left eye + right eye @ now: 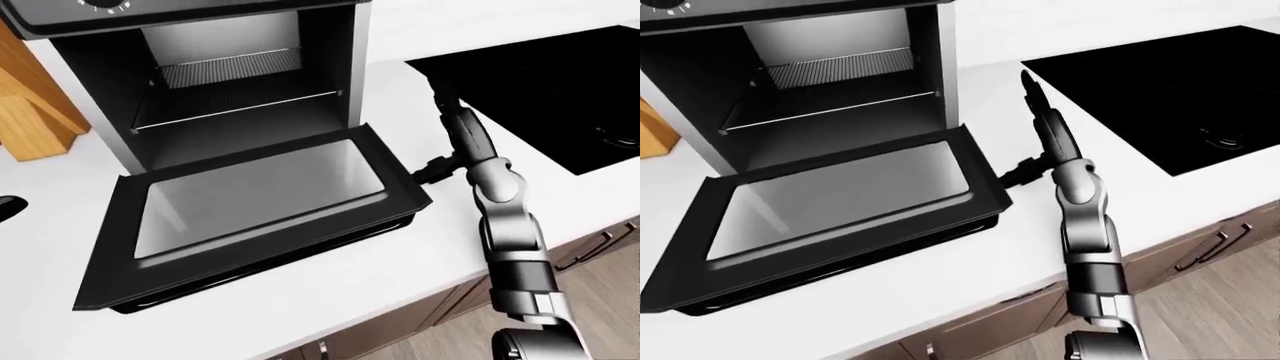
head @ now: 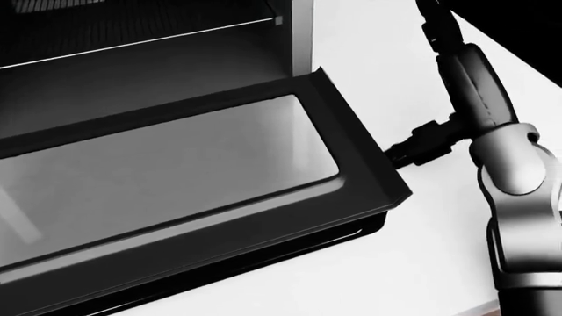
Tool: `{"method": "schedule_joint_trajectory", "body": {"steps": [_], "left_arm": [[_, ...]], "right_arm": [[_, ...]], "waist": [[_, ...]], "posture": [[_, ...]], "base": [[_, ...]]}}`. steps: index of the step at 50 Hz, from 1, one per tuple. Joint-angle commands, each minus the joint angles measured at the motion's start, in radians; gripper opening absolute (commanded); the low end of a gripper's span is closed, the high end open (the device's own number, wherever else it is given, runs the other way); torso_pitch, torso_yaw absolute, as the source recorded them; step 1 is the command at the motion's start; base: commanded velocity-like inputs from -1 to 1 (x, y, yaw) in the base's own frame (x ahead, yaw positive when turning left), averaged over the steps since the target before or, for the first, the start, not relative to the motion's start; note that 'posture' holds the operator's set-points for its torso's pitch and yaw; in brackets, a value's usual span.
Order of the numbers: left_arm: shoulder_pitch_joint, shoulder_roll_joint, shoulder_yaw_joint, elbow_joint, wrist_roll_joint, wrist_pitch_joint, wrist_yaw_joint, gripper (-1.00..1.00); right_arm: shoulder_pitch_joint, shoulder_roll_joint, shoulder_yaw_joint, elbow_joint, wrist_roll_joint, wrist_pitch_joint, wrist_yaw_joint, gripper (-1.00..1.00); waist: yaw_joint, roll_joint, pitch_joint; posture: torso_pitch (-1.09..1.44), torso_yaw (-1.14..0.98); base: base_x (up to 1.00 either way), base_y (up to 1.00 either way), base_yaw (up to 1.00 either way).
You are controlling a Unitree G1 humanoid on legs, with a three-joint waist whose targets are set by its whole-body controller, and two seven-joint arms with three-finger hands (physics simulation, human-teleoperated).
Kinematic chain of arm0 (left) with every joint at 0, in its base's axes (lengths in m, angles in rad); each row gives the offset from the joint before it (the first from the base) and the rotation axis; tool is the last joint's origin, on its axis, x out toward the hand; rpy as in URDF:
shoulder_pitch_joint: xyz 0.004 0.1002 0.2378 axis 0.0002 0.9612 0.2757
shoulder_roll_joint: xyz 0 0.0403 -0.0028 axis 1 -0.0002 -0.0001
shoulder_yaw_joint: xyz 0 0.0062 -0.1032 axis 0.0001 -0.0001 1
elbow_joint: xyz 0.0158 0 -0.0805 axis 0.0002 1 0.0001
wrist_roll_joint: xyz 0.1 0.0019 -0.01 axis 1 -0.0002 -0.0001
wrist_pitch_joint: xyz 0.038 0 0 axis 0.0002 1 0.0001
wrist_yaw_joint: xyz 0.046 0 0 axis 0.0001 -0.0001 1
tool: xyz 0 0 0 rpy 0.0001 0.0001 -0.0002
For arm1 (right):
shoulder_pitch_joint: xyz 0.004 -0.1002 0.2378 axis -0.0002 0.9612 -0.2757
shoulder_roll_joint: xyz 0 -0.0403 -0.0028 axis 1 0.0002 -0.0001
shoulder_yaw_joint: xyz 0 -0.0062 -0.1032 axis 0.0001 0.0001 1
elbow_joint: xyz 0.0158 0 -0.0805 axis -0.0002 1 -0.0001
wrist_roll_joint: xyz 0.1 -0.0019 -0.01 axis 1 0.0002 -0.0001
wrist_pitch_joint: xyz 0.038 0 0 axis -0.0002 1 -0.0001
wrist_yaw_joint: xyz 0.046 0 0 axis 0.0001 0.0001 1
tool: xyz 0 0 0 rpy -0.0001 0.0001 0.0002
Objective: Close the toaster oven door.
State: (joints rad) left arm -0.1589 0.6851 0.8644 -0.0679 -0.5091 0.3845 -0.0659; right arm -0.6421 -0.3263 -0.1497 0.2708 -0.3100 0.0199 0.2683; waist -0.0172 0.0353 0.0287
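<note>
The toaster oven (image 1: 352, 67) stands on the white counter (image 1: 400, 262) at the upper left of the left-eye view. Its door (image 1: 260, 199) is fully open, lying almost flat towards the bottom of the view, glass pane up. A wire rack (image 1: 235, 67) shows inside. My right hand (image 1: 450, 139) is open just to the right of the door's right edge. Its fingers (image 1: 445, 101) point up the view and its thumb (image 2: 413, 150) reaches towards the door's right corner, touching or nearly touching it. It holds nothing. My left hand does not show.
A black cooktop (image 1: 560, 82) is set into the counter at the right. A wooden block (image 1: 30, 112) stands left of the oven. A small dark shape (image 1: 8, 206) sits at the left edge. Cabinet fronts with handles (image 1: 590, 247) lie below the counter edge.
</note>
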Motion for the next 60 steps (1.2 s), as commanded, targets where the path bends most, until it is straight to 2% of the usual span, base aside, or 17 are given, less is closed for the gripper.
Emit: {"method": "schedule_joint_trajectory", "body": {"steps": [1, 7, 11, 19, 34, 49, 57, 60], "left_arm": [[-0.016, 0.029, 0.016, -0.033, -0.003, -0.03, -0.001, 1.0], [-0.014, 0.029, 0.017, -0.029, -0.004, -0.034, -0.004, 1.0], [-0.012, 0.03, 0.02, -0.025, -0.005, -0.036, -0.005, 1.0], [-0.011, 0.029, 0.021, -0.022, -0.005, -0.039, -0.005, 1.0], [-0.007, 0.034, 0.029, -0.013, -0.005, -0.043, -0.009, 1.0], [-0.005, 0.064, 0.052, 0.027, -0.022, -0.043, -0.006, 1.0], [0.0, 0.071, 0.062, 0.039, -0.024, -0.05, -0.003, 1.0], [0.001, 0.073, 0.065, 0.041, -0.026, -0.051, -0.003, 1.0]], "right_arm": [[-0.018, 0.007, 0.006, -0.027, 0.016, -0.018, 0.003, 1.0], [0.002, 0.037, 0.017, -0.084, 0.059, 0.042, 0.064, 1.0], [0.02, 0.052, 0.029, -0.091, 0.052, 0.03, 0.08, 1.0], [0.0, 0.068, 0.032, -0.066, 0.04, 0.014, 0.039, 1.0], [-0.061, 0.11, 0.029, -0.123, 0.165, 0.189, -0.01, 1.0], [-0.127, 0.115, 0.054, -0.119, 0.206, 0.247, -0.046, 1.0], [-0.187, 0.144, 0.047, -0.12, 0.256, 0.323, -0.093, 1.0], [-0.195, 0.145, 0.058, -0.112, 0.265, 0.326, -0.109, 1.0]], "waist": [[0.002, 0.01, -0.017], [0.001, 0.011, -0.018], [-0.001, 0.012, -0.018], [-0.004, 0.012, -0.02], [-0.003, 0.024, -0.014], [-0.006, 0.039, -0.009], [-0.01, 0.044, -0.009], [-0.011, 0.046, -0.009]], "posture": [[0.0, 0.0], [0.0, 0.0], [0.0, 0.0], [0.0, 0.0], [0.0, 0.0], [0.0, 0.0], [0.0, 0.0], [0.0, 0.0]], "base": [[0.0, 0.0, 0.0], [0.0, 0.0, 0.0], [0.0, 0.0, 0.0], [0.0, 0.0, 0.0], [0.0, 0.0, 0.0], [0.0, 0.0, 0.0], [0.0, 0.0, 0.0], [0.0, 0.0, 0.0]]}}
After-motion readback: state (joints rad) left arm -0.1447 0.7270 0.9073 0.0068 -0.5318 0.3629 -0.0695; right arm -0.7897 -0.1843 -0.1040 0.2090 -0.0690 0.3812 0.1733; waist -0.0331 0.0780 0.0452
